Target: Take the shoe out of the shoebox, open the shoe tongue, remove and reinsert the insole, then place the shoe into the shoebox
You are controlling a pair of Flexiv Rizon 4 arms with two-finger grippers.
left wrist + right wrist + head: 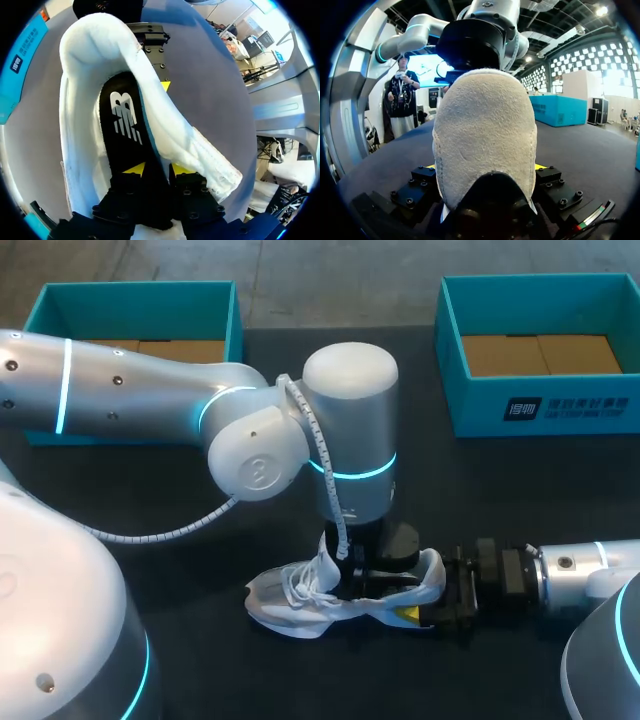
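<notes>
Two grippers meet at one shoe [300, 600], which lies on the black table [200, 640] in front of us, outside both teal boxes. Its long axis runs across us, with toe and laces toward our left and heel toward our right. The right gripper [422, 602] comes in low along that axis and is clamped on the heel, one finger on each flank. The left gripper [378, 568] hangs straight down into the shoe's mouth, so it is the nearer one to the insole [122, 115], which stretches away from its fingers toward the heel. We judge that the coming move turns on this: the insole has to travel along the opening while our right arm pins the heel.

The head view gives the layout, with the left shoebox [140, 290] and the right shoebox [540, 405] well apart from the shoe at the far edge, but our left wrist hides the shoe's mouth there. Only the left wrist view looks inside. The black insole lies in the white lining and its near end rises between the yellow tips, which stand close together and seem to pinch it. The right wrist view shows just the suede heel filling the gap between its fingers, with yellow at both sides
</notes>
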